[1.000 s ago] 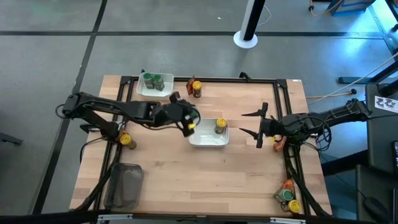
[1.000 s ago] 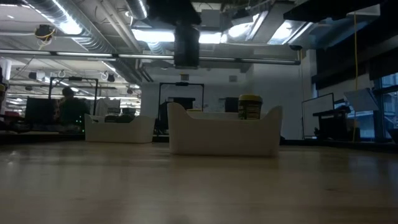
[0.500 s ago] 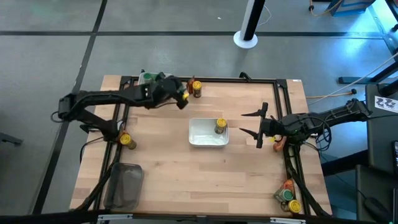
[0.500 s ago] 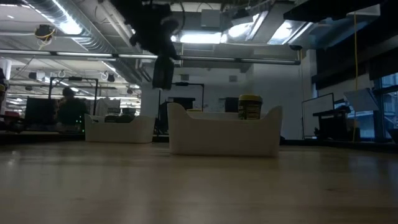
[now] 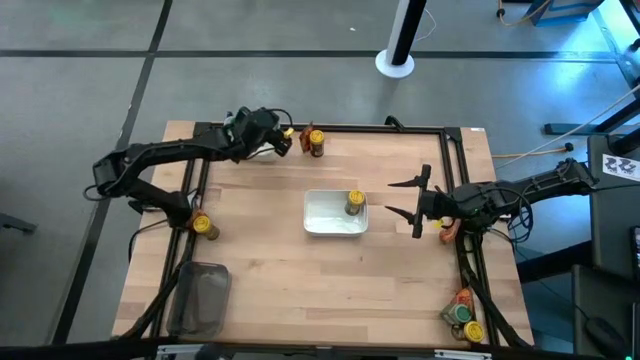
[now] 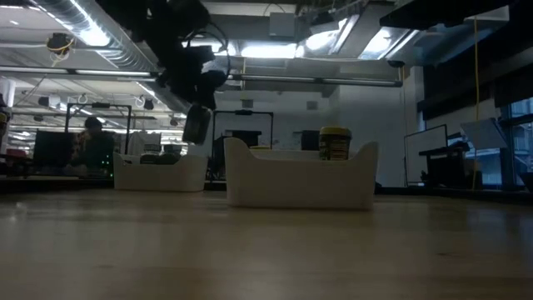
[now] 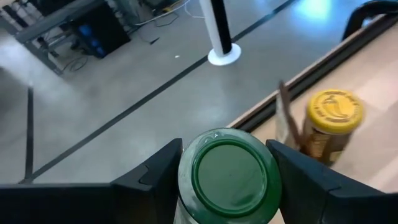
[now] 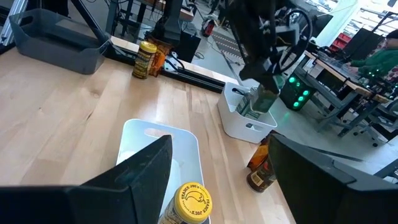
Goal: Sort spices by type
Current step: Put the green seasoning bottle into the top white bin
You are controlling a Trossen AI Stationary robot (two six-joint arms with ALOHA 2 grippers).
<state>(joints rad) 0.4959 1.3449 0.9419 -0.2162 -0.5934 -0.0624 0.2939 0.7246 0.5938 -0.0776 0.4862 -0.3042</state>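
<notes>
The left gripper (image 7: 227,186), jaws clamped on an upright green-lidded spice jar (image 7: 229,176), hangs directly above the far-left white tray (image 8: 249,121) of green-lidded jars, while the right gripper (image 5: 412,200) waits wide open beside the centre tray (image 5: 330,222).

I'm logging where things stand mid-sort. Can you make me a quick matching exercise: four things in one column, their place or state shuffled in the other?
Things:
1. green-lid jar
2. centre white tray
3. grey tub
4. right gripper

Place or state:
A. open, waiting right of the centre tray
B. left table corner farthest from the trays
C. held in the left gripper
D. holds one yellow-lid jar

Pairs: 1-C, 2-D, 3-B, 4-A
</notes>
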